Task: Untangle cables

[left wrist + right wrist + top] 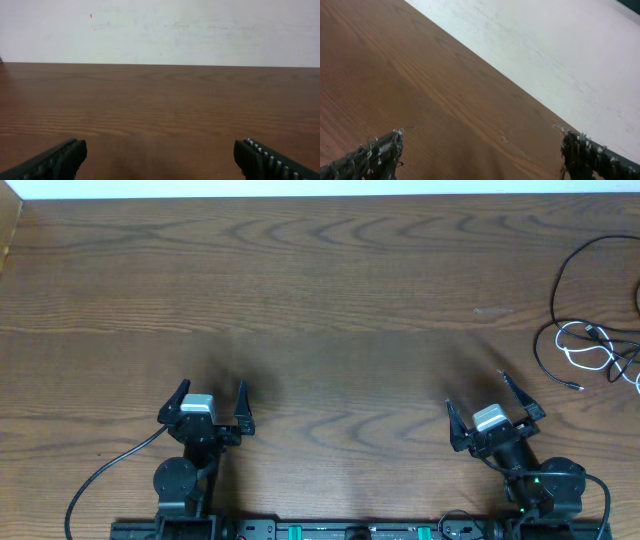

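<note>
Wooden table (320, 280), black and white cables (571, 362) tangled far right

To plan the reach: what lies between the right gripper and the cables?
Nothing: in the overhead view only bare table separates the right gripper from the cables.

- The tabletop (320, 300) is dark brown wood with wavy grain running across the frame, and it fills nearly the whole overhead view.
- A white wall (160, 30) meets its far edge. It shows as a thin pale strip along the top of the overhead view and as a broad band in both wrist views.
- A tiny red speck (91, 15) sits on the wall in the upper left of the left wrist view.
</note>
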